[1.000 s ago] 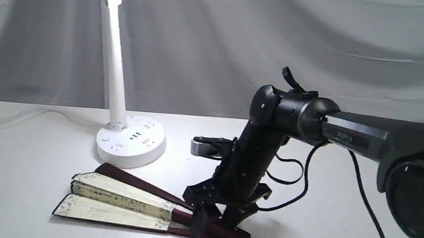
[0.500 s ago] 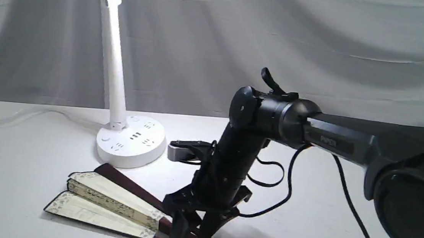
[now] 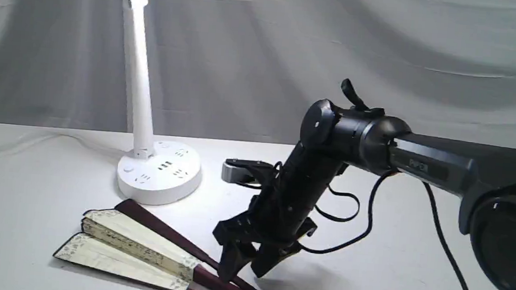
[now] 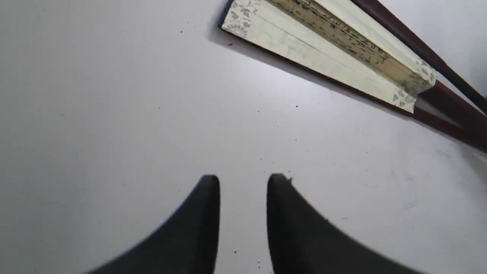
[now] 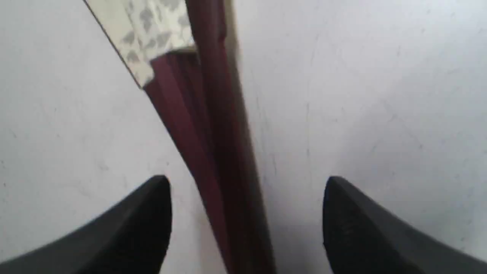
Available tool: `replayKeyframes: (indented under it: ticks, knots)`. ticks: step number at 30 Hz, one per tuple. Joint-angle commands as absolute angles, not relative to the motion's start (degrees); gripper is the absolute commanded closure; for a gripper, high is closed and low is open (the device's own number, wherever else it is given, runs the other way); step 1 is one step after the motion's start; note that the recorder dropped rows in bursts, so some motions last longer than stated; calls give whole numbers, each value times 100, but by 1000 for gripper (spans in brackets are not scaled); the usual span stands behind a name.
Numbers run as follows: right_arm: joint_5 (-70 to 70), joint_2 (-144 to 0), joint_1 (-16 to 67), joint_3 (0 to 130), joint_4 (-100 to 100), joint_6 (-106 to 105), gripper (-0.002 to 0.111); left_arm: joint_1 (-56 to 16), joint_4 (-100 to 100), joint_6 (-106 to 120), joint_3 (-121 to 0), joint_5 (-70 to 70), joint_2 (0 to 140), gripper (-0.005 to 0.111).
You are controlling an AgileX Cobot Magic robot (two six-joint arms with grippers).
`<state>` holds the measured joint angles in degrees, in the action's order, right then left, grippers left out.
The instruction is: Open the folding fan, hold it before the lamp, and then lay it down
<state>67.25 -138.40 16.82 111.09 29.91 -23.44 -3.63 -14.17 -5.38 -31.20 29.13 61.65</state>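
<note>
Both sides of my half-open right gripper [image 3: 243,274] hover astride the folding fan [image 3: 137,246] ribs; I'd lower centred, then close.

Exterior frontal; wrists look down (sharing fan [image 4: 323,53]).
</note>
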Motion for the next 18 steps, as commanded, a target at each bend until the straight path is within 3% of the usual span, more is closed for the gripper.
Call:
replayKeyframes:
  ticks: [1, 18]
  knots:
    - [6258, -13740, 1538, 11077, 3432, -2403, 51, -392, -1466, -545, -3149, 2983, 6167, 85]
    - [5270, -13775, 1514, 11077, 4245, -2579, 51, -392, -1466, -545, -3149, 2982, 6167, 85]
